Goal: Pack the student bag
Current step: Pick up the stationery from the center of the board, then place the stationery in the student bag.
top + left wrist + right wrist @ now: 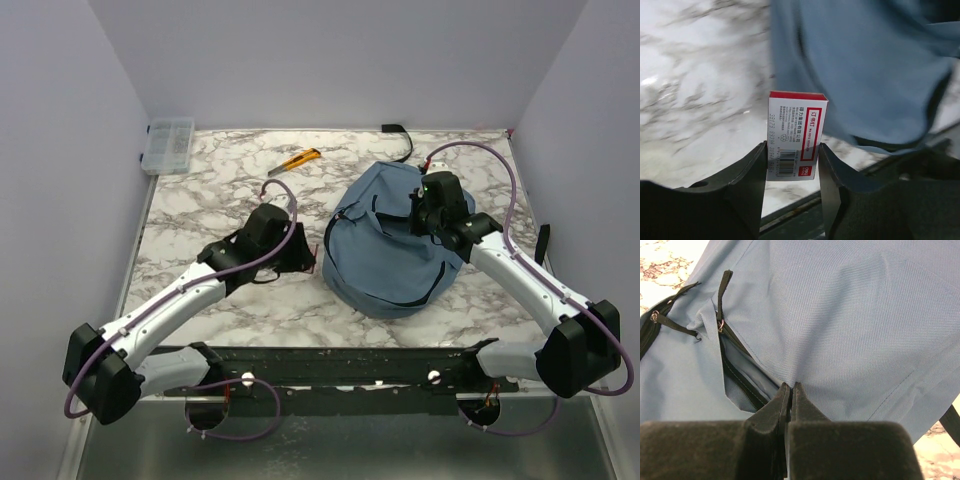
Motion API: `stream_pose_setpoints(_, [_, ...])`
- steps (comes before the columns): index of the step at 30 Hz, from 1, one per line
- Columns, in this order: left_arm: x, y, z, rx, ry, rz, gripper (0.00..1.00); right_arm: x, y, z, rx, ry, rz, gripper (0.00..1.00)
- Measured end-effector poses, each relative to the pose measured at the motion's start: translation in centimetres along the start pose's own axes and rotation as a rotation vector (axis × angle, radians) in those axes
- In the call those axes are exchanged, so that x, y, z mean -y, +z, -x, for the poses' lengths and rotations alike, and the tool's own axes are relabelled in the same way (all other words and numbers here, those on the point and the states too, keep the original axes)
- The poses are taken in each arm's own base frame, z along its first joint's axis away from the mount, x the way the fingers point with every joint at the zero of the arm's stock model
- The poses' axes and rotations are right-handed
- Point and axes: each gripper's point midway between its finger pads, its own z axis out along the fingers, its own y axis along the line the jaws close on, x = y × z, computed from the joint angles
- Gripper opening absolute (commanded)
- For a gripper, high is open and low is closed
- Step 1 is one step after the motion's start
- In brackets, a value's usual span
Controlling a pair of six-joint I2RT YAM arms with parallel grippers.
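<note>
The student bag [390,255] is a dusty-blue backpack lying right of the table's middle, with dark zipper lines and black straps. My right gripper [428,212] rests on its top right part. In the right wrist view the right gripper [791,385] is shut on a pinch of the bag's fabric [850,325], just beside a zipper opening [742,375] that gapes a little. My left gripper [300,258] is just left of the bag. In the left wrist view the left gripper [792,147] is shut on a small white and red staples box [797,125], held upright, with the bag [865,65] behind it.
A clear plastic organiser box [168,145] stands at the far left corner. A yellow utility knife [300,158] lies at the back middle. A black strap [396,131] lies at the back edge, another [541,243] hangs at the right edge. Grey walls enclose three sides.
</note>
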Motion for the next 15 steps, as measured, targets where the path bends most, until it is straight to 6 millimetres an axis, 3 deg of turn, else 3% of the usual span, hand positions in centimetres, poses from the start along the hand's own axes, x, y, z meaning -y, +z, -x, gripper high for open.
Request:
stream_pose_setpoints(6, [10.7,-2.5,4.1,-0.007,-0.008,-0.413,0.43,-0.1,0.0,0.0,-0.001,0.001,0.005,0.00])
stream_pose_setpoints(9, [15.9,-1.7,5.2,-0.092,-0.010,-0.570,0.42,-0.1,0.0,0.1,0.001,0.001,0.007,0.00])
stream_pose_setpoints(12, [18.9,-0.1,4.9,-0.197,-0.044,-0.675,0.38,-0.2,-0.1,0.1,0.000,0.002,0.012,0.00])
stream_pose_setpoints(15, [20.5,2.0,3.4,-0.326,-0.110,-0.728,0.38,-0.2,-0.1,0.1,0.000,0.002,0.013,0.00])
